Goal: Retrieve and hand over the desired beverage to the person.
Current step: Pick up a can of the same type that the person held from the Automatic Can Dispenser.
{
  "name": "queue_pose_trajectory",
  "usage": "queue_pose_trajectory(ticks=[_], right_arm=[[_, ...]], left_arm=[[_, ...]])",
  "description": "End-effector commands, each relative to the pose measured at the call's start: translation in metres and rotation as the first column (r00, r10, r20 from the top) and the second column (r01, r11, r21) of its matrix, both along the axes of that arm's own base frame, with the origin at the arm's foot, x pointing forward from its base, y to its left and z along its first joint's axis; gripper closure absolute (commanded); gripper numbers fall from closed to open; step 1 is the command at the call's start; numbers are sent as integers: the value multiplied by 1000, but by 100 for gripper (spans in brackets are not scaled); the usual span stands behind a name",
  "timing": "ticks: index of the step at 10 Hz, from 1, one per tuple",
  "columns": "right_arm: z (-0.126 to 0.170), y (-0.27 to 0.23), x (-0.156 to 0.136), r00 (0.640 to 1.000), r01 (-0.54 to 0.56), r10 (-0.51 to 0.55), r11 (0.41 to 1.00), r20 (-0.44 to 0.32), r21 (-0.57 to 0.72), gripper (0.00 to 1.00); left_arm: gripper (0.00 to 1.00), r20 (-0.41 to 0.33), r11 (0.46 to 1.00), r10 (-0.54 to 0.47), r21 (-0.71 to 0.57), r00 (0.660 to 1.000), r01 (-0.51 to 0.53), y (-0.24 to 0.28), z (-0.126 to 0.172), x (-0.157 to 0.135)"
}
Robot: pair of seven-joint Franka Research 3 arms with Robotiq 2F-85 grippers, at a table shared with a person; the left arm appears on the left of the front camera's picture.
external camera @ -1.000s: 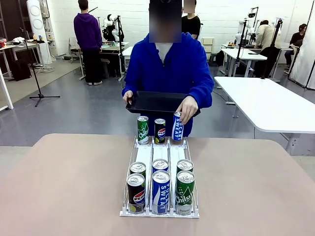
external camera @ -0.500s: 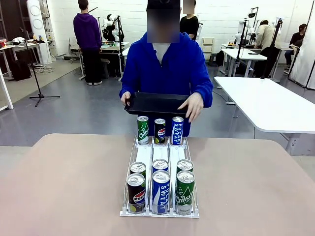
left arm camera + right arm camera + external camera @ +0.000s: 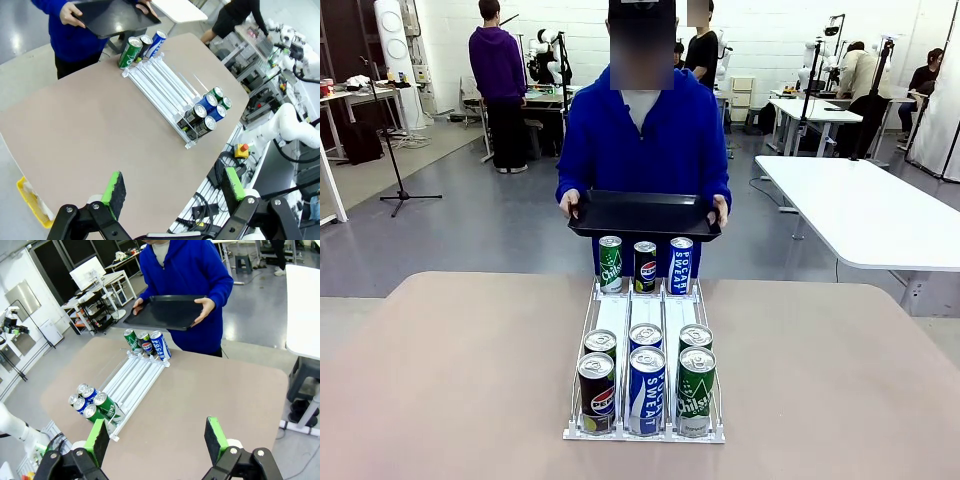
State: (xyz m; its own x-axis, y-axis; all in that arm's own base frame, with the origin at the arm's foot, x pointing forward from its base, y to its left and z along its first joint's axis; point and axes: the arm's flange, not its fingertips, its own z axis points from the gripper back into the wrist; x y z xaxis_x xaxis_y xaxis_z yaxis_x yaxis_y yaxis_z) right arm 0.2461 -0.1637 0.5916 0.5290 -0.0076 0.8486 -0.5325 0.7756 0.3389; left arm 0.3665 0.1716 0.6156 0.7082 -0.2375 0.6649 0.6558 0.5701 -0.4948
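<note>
The person (image 3: 640, 140) in a blue hoodie stands at the far side of the table, holding a black tray (image 3: 642, 213) in both hands. A white three-lane rack (image 3: 615, 315) lies on the table. At its far end stand a green can (image 3: 610, 264), a Pepsi can (image 3: 645, 266) and a blue Pocari Sweat can (image 3: 681, 265). At the near end a Pepsi (image 3: 596, 391), a Pocari Sweat (image 3: 646, 389) and a green can (image 3: 696, 390) stand in front, with a second row behind them. My left gripper (image 3: 174, 185) and right gripper (image 3: 156, 438) hang open high above the table, holding nothing.
The brown table (image 3: 450, 380) has wide bare areas on both sides of the rack. A white table (image 3: 860, 210) stands to the far right. Other people and a tripod (image 3: 400, 150) are farther back in the room.
The person's hand let go of the Pocari Sweat can at the rack's far end and went back to the tray, which both hands now hold level.
</note>
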Motion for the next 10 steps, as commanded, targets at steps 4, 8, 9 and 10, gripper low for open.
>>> queue_pose_trajectory(ticks=[4,8,9,10], right_arm=[[0,1,0,1000,-10,10,1000,4,2,0],[0,1,0,1000,-10,10,1000,4,2,0],[0,1,0,1000,-10,10,1000,4,2,0],[0,1,0,1000,-10,10,1000,4,2,0]], left_arm=[[0,-75,852,49,523,996,-2,-237,81,-99],[0,-82,754,345,617,935,-225,-401,26,-141],[0,-101,750,309,637,946,-178,-429,10,-149],[0,-124,756,276,641,953,-136,-450,3,-151]])
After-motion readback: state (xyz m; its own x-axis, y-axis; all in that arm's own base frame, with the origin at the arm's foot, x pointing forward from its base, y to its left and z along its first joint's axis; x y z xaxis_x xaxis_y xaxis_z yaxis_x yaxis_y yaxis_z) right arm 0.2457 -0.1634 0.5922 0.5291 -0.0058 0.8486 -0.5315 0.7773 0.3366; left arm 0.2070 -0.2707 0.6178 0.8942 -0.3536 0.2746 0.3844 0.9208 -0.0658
